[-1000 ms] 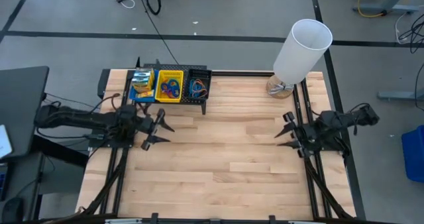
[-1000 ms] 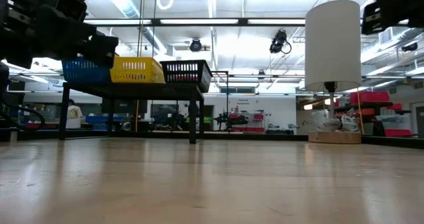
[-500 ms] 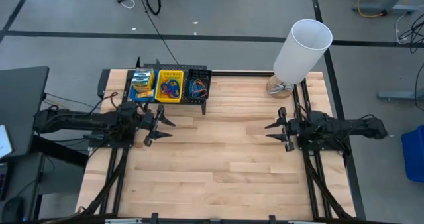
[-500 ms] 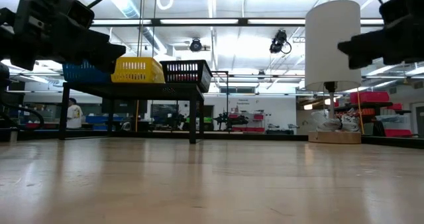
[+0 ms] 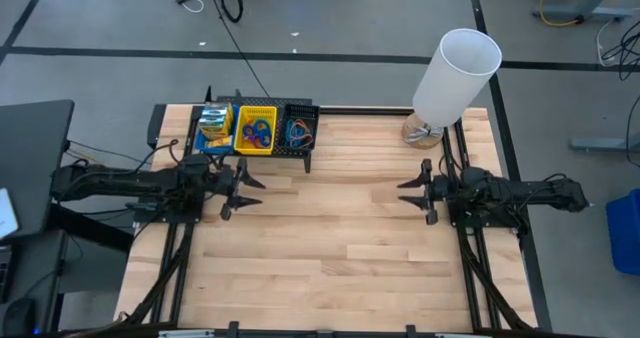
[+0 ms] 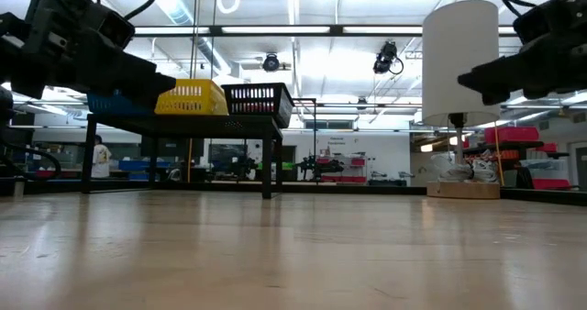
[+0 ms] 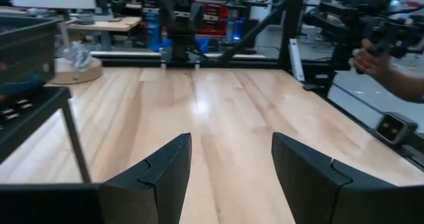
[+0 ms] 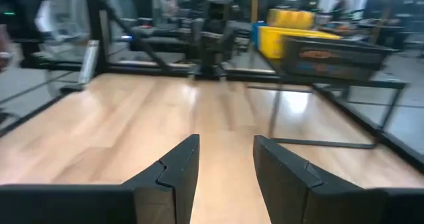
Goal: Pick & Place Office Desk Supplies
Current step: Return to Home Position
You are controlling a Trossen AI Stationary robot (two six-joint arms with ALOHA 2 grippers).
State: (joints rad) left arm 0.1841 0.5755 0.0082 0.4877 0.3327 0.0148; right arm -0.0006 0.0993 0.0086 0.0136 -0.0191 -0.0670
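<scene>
Homing step, I judge. Blue bin [image 5: 214, 128], yellow bin [image 5: 256, 130] and black bin [image 5: 299, 130] sit on the rack [image 6: 183, 122] at the tabletop's [image 5: 340, 238] 11 o'clock. Left arm [image 5: 150, 186] is at 9, right arm [image 5: 510, 193] at 3, both jaws parted and empty. Next is probably to fold both arms back.

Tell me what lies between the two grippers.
Nothing but bare wooden tabletop separates the left gripper and the right gripper, seen in the high view.

Blue bin [image 6: 115, 105] mostly hidden behind left arm [image 6: 78, 44] in low view. Loops [image 5: 258, 132] in yellow bin [image 5: 256, 108] too small to count from above. Person's hand [image 7: 369, 58]: forearm cut off by left wrist view's edge.
</scene>
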